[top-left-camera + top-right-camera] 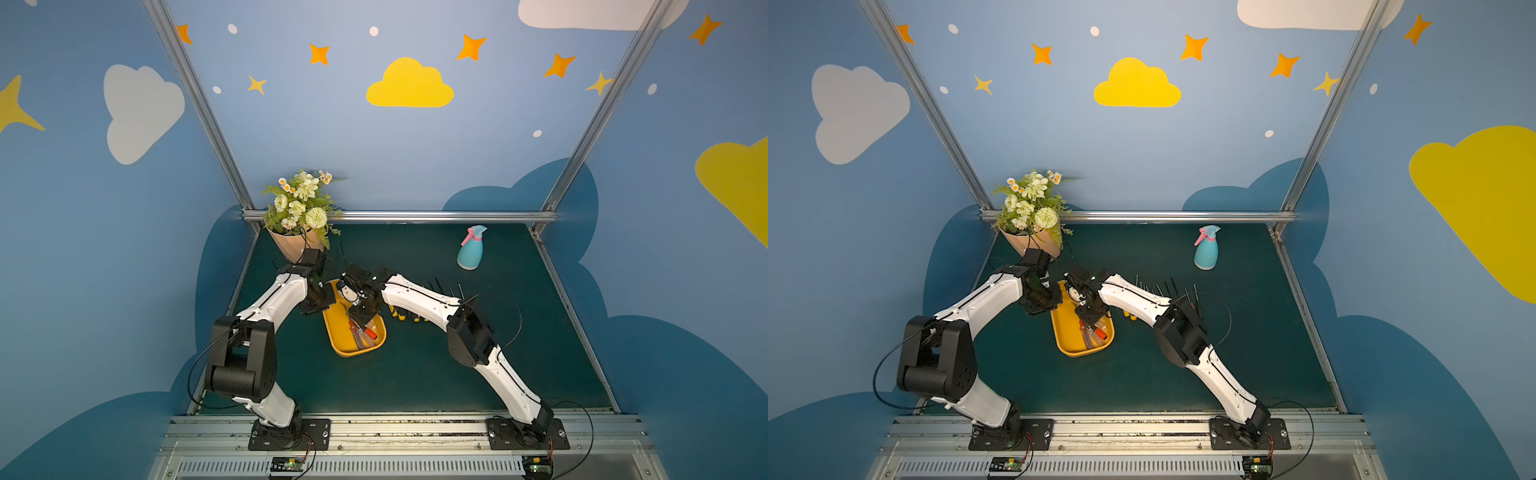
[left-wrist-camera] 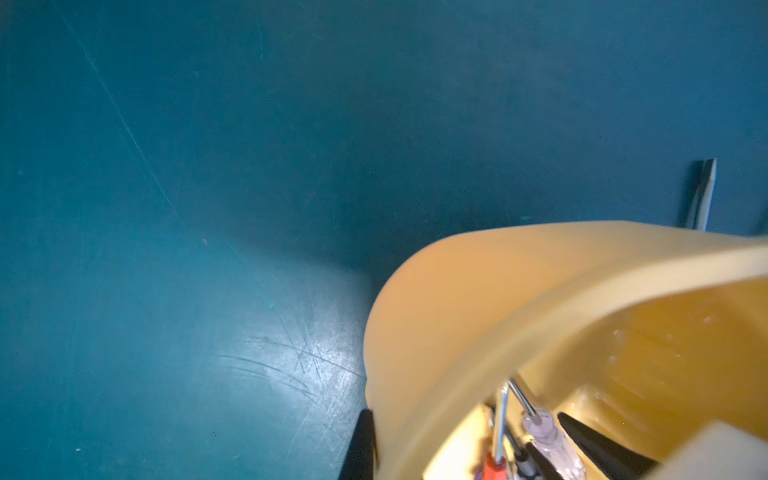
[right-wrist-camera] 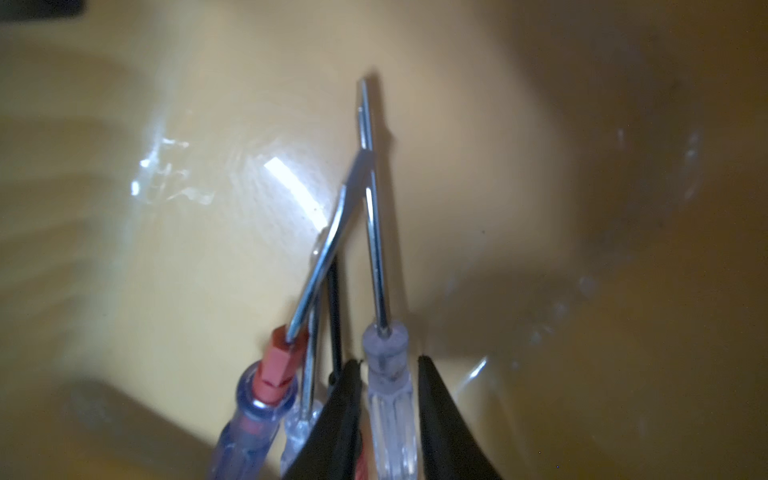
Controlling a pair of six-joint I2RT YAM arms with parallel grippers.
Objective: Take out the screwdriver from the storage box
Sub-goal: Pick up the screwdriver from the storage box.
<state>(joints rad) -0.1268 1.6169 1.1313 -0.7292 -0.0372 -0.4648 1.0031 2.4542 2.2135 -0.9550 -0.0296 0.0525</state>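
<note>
Right wrist view: right gripper (image 3: 388,365) clasps screwdriver (image 3: 390,415) inside storage box (image 3: 166,270).

peach ribbed flowerpot (image 1: 286,246) (image 1: 1022,246) in back-left corner of the dark green mat (image 1: 415,374), tilted, holds white + green fake flowers (image 1: 300,203) w/ a few small daisies. light blue spray bottle (image 1: 471,251) (image 1: 1207,251) w/ pink trigger stands upright near back right, well apart from the pot. mat looks scratched in left wrist view (image 2: 291,357). blue walls w/ yellow cloud (image 1: 409,85), white clouds, orange stars. alu rail (image 1: 415,216) along back edge, slotted duct (image 1: 374,466) at front.
</note>
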